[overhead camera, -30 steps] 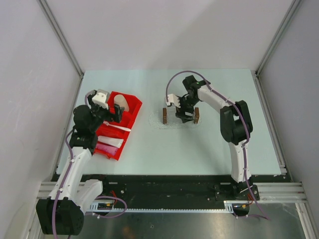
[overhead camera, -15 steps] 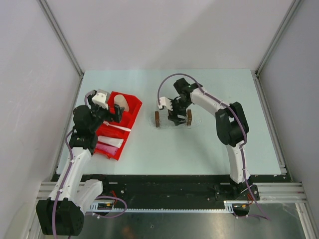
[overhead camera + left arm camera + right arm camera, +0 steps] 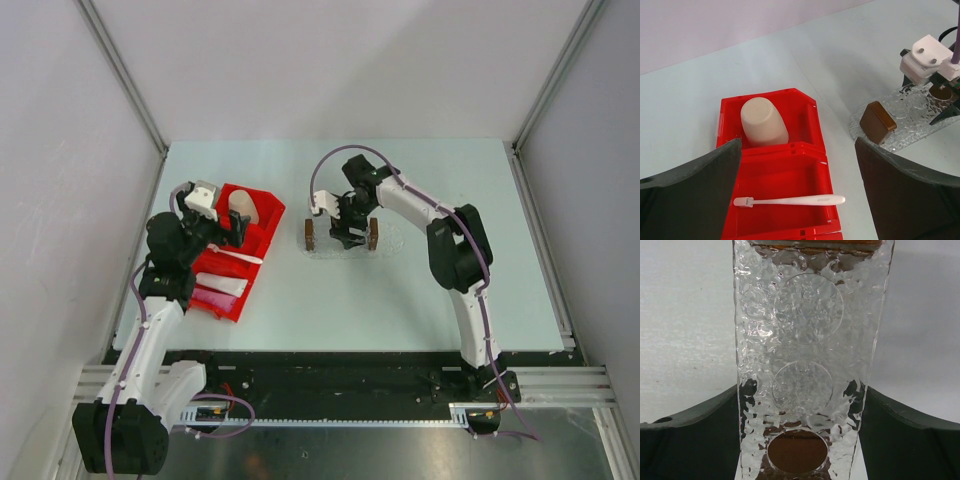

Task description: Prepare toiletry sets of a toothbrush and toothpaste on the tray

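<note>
Top external, centre: my right end effector (image 3: 345,237) clamps one tray (image 3: 807,340) with two brown blocks (image 3: 309,233). Centre left: one toothbrush (image 3: 790,200), one white tube (image 3: 226,285) and one pink tube (image 3: 209,298) lie in one red bin (image 3: 765,94); my left end effector (image 3: 799,170) stands wide apart.

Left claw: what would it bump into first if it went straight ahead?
Probably the back wall, beyond the red plastic divided bin; depth is hard to judge.

The left arm (image 3: 150,335) and right arm (image 3: 415,200) wear white shells between black joint housings. A purple cable (image 3: 956,47) trails back from each wrist. Just behind the right gripper (image 3: 345,235) sits a white block (image 3: 925,52) with two screws. The fingers (image 3: 690,195) are broad and dark grey.
</note>
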`<state>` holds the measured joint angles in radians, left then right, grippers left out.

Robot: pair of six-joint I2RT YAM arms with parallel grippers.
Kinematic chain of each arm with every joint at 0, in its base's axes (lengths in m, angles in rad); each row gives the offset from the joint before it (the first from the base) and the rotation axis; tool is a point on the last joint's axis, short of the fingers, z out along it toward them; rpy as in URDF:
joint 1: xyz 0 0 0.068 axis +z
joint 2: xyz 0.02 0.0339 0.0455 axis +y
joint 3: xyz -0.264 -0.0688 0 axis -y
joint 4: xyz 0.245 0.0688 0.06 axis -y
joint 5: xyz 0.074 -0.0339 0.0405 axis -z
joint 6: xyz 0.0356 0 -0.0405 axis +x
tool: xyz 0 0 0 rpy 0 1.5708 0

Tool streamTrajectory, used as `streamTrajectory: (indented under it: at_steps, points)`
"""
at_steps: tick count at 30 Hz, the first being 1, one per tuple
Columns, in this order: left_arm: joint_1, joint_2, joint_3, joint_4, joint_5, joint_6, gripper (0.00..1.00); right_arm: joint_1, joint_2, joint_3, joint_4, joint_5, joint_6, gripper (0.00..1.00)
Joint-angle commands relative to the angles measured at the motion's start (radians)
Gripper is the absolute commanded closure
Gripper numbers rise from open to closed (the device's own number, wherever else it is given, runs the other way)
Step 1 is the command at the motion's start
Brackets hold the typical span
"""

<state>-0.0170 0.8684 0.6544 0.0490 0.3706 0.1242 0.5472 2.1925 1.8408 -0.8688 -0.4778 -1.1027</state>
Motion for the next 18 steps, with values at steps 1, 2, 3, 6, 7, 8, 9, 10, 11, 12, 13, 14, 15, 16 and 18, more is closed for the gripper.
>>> streamTrajectory:
  at_steps: [1, 2, 3, 6, 7, 8, 9, 10, 11, 12, 13, 14, 15, 16, 18]
  points:
    - [0.009, -0.019, -0.006, 0.023, 0.028, 0.054, 0.0, 0.007, 0.006, 0.058, 0.021, -0.016, 0.014, 0.27]
    - [0.009, -0.017, -0.004, 0.025, 0.03, 0.054, 0.0, 0.008, 0.006, 0.058, 0.021, -0.018, 0.014, 0.27]
    - [0.009, -0.017, -0.004, 0.023, 0.03, 0.054, 0.0, 0.008, 0.007, 0.058, 0.022, -0.021, 0.014, 0.27]
    - [0.009, -0.017, -0.006, 0.023, 0.031, 0.054, 0.0, 0.008, 0.01, 0.054, 0.016, -0.025, -0.003, 0.27]
    - [0.009, -0.017, -0.004, 0.023, 0.031, 0.054, 0.0, 0.008, 0.01, 0.054, 0.013, -0.025, -0.006, 0.27]
    - [0.009, -0.017, -0.006, 0.023, 0.03, 0.054, 0.0, 0.008, 0.01, 0.054, 0.008, -0.028, -0.011, 0.27]
    - [0.009, -0.019, -0.004, 0.023, 0.033, 0.054, 0.0, 0.008, 0.01, 0.052, 0.007, -0.028, -0.016, 0.27]
    - [0.009, -0.019, -0.006, 0.023, 0.034, 0.054, 0.0, 0.01, 0.01, 0.052, 0.007, -0.03, -0.016, 0.26]
    - [0.009, -0.019, -0.006, 0.025, 0.033, 0.054, 0.0, 0.008, 0.01, 0.051, 0.005, -0.033, -0.019, 0.26]
    - [0.009, -0.019, -0.007, 0.025, 0.031, 0.055, 0.0, 0.01, 0.01, 0.051, 0.002, -0.035, -0.023, 0.26]
    - [0.009, -0.017, -0.007, 0.023, 0.03, 0.054, 0.0, 0.008, 0.01, 0.049, -0.001, -0.036, -0.028, 0.26]
    - [0.009, -0.017, -0.007, 0.022, 0.031, 0.054, 0.0, 0.008, 0.01, 0.049, -0.002, -0.039, -0.031, 0.26]
    - [0.009, -0.017, -0.007, 0.023, 0.031, 0.054, 0.0, 0.008, 0.009, 0.048, -0.001, -0.041, -0.034, 0.26]
    - [0.009, -0.019, -0.007, 0.023, 0.033, 0.052, 0.0, 0.01, 0.01, 0.048, -0.002, -0.041, -0.036, 0.26]
    - [0.009, -0.017, -0.006, 0.023, 0.033, 0.055, 0.0, 0.008, 0.007, 0.043, -0.013, -0.053, -0.057, 0.26]
